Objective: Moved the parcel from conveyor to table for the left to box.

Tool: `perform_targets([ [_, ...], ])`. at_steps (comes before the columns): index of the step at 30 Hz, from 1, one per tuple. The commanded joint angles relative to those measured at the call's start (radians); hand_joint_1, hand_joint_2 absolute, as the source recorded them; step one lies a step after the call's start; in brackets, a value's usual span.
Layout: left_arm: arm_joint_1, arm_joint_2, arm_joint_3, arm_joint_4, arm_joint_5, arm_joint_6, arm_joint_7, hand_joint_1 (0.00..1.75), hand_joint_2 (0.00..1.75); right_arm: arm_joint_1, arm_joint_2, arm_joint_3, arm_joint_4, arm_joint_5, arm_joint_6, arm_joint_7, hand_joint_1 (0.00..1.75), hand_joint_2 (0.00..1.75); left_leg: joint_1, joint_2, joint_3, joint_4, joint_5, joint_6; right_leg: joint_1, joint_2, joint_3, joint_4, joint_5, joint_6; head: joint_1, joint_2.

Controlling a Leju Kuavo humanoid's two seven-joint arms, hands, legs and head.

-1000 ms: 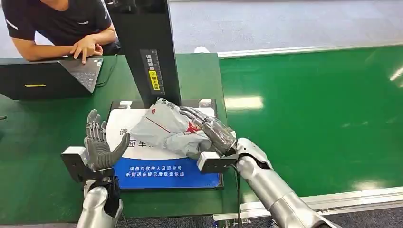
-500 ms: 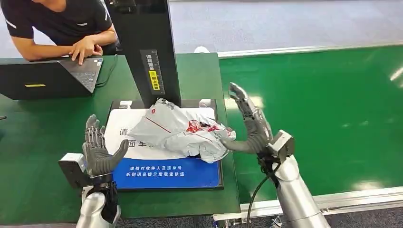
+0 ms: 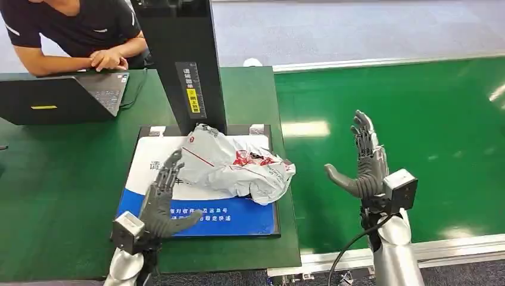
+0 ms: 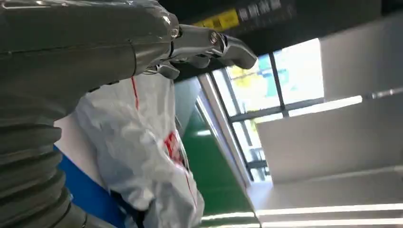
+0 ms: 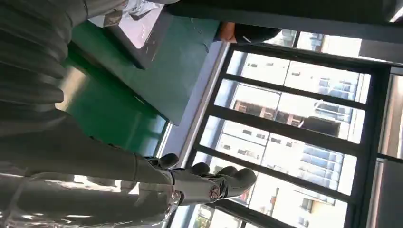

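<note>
Parcel, crumpled glossy grey plastic, lies on the flat blue-white mat; both hands' fingers spread, released.

Parcel lying on the scale mat on the table, black post just behind it, laptop at the far left, conveyor to the right — left hand beside the parcel's left edge, right hand over the conveyor — well apart.

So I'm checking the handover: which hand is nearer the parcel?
Left. The left hand is beside the parcel, over the mat's edge. The right hand is raised over the conveyor, clear of the parcel.
</note>
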Motion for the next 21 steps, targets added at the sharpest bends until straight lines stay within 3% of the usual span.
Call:
perform_targets([
  [1,-0.039,0.062,-0.176,0.023,-0.197,0.058,0.046,0.0,1.75,0.005,0.059,-0.065,0.067,-0.001,0.035,0.004,0.0,1.75,0.0,-0.001,0.003,-0.002,0.0,-0.001,0.0,-0.002,0.002,-0.001,0.0,-0.003,0.0,0.0],
  [4,-0.104,0.034,-0.225,0.094,-0.337,0.201,0.112,0.0,1.75,0.027,0.08,-0.071,0.065,0.006,0.046,0.004,0.0,1.75,0.0,-0.004,0.002,-0.001,0.001,0.0,0.001,-0.004,0.002,-0.001,0.0,-0.002,0.0,0.0],
  [8,-0.211,0.004,-0.263,0.207,-0.577,0.511,0.267,0.0,1.75,0.066,0.102,-0.08,0.02,0.03,0.055,0.013,0.0,1.75,0.0,-0.005,0.002,-0.001,0.001,0.0,0.0,-0.005,0.002,-0.001,0.0,-0.001,0.0,0.0],
  [11,-0.289,-0.005,-0.297,0.296,-0.707,0.607,0.362,0.0,1.75,0.064,0.107,-0.093,0.009,0.036,0.056,0.032,0.0,1.75,0.0,-0.006,0.001,-0.001,0.002,0.0,0.0,-0.006,0.002,0.0,0.0,-0.002,0.0,0.0],
  [19,-0.385,0.0,-0.36,0.448,-0.847,0.642,0.511,0.0,1.75,0.072,0.106,-0.104,0.038,0.033,0.073,0.043,0.0,1.75,-0.001,-0.003,0.003,-0.002,0.001,0.0,0.0,-0.003,0.003,-0.001,0.0,-0.001,0.0,0.0],
  [21,-0.399,0.004,-0.379,0.481,-0.833,0.549,0.503,0.0,1.75,0.06,0.095,-0.1,0.068,0.028,0.076,0.037,0.0,1.75,0.0,-0.003,0.003,-0.002,0.001,0.0,0.0,-0.003,0.003,-0.001,0.0,-0.002,0.0,0.0],
])
